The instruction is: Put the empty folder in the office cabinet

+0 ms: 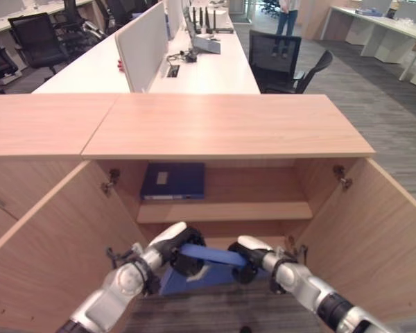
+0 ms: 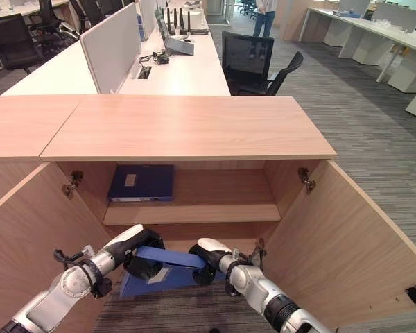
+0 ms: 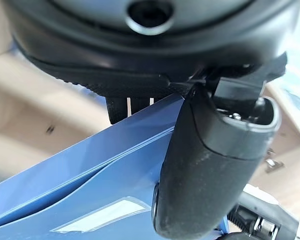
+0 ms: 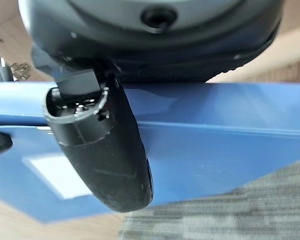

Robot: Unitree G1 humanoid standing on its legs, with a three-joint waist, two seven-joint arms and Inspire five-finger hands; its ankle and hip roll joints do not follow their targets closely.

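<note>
The left hand (image 1: 182,251) comes in low at the mouth of the open cabinet (image 1: 229,135), its thumb pressed on the face of the blue folder (image 1: 211,255) and its fingers (image 3: 121,107) hooked over the upper edge, so it is clamped on the folder's left end. The folder hangs between the two hands in front of the lower compartment, well above the carpet (image 1: 215,312), its spine roughly level and a white label (image 4: 52,175) on the face turned toward the robot. It looks like a stiff, broad-spined folder with nothing inside, so it should be light but keep its shape, with a smooth, somewhat slippery skin; the covers gape a little near the left thumb, so a grip on one cover alone would probably let it fall open. Holding both ends near the spine, as now, seems the safest hold. At the right, the right hand (image 1: 248,258) has its thumb laid across the folder's face and closes on the right end; its fingers lie behind the folder. On the shelf above, toward the left, a darker blue binder (image 1: 172,180) lies flat, well apart from the held one.
</note>
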